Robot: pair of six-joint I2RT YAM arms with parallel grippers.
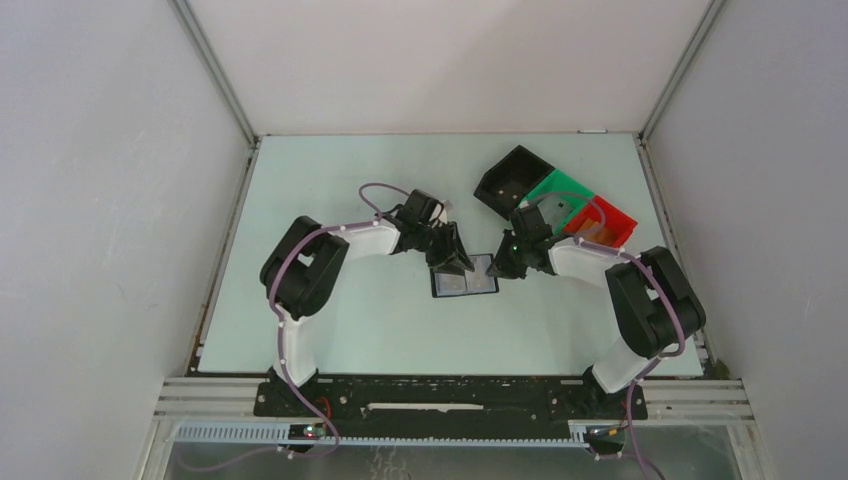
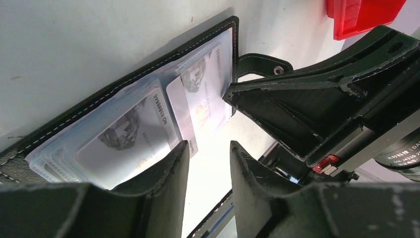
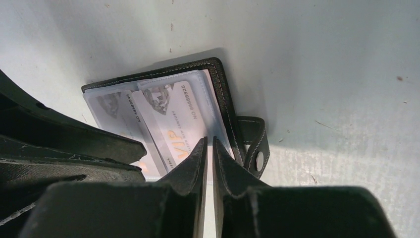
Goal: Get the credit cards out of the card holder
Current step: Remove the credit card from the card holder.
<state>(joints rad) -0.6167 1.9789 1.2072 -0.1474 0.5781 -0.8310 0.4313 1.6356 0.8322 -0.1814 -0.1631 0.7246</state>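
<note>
The card holder (image 1: 464, 283) lies open between our grippers, long axis left to right. The right gripper (image 3: 210, 144), nearly closed, meets a credit card (image 3: 173, 119) edge, hold unclear. The left gripper (image 2: 209, 145) is half open and empty.

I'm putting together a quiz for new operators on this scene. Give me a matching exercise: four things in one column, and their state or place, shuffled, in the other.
Things:
1. card holder
2. left gripper
3. right gripper
4. red bin

States or places:
a. fingers nearly together
b. lying open on the table
c. next to the green bin
d. fingers apart

Pairs: 1-b, 2-d, 3-a, 4-c
</note>
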